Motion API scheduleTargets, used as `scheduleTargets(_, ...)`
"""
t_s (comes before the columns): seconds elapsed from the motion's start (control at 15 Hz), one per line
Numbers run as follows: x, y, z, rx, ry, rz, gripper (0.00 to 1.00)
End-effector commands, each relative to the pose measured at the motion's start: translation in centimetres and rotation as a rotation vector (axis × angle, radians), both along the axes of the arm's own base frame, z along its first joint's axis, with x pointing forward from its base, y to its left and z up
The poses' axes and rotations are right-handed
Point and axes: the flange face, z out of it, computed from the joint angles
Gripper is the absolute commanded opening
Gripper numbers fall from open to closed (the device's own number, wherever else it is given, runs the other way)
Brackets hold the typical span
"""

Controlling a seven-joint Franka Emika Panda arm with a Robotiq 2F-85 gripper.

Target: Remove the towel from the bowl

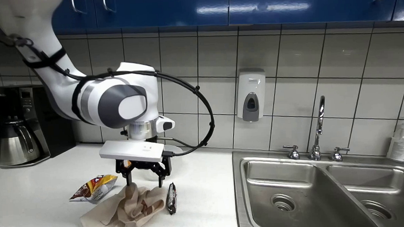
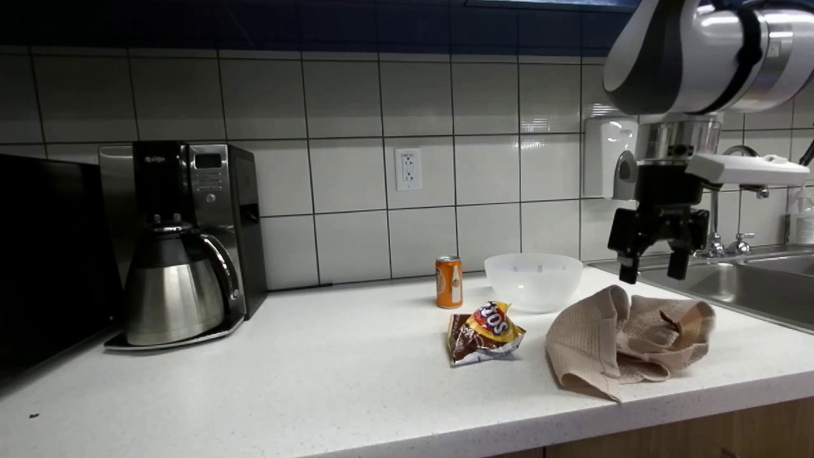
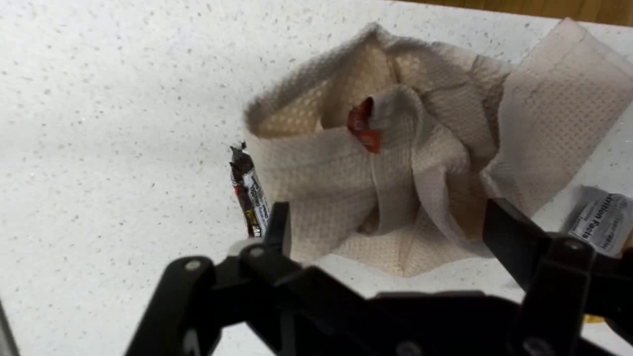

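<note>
The beige towel (image 1: 124, 211) lies crumpled on the counter near its front edge. It also shows in an exterior view (image 2: 591, 337) and in the wrist view (image 3: 331, 173). A small reddish-brown wrapper piece (image 3: 365, 128) sits in its folds. The translucent white bowl (image 2: 534, 283) stands behind the towel, apart from it, near the wall; no towel shows in it. My gripper (image 1: 145, 184) is open and empty, pointing down just above the back part of the towel. Its fingers (image 3: 388, 212) stand wide apart in the wrist view, with towel below between them.
A dark snack bar (image 3: 251, 195) lies beside the towel. A chip bag (image 2: 486, 334) lies on the towel's other side. An orange can (image 2: 449, 283) stands near the bowl. A coffee maker (image 2: 184, 254) and a double sink (image 1: 282, 189) flank the counter. A soap dispenser (image 1: 251, 95) hangs above.
</note>
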Motion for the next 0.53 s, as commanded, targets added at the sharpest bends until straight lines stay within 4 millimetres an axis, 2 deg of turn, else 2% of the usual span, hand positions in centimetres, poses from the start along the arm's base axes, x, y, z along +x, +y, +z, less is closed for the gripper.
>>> scheduleTargets(0.0, -2.2, -0.1, 5.3, 0.004, 0.026, 0.009, 1.0)
scheduleTargets(0.2, -4.1, -0.9, 8.5, -0.017, 0.045, 0.021, 1.0)
scheduleTargets(0.47, -6.8, -2.8, 11.8, -0.06, 0.077, 0.012, 1.0)
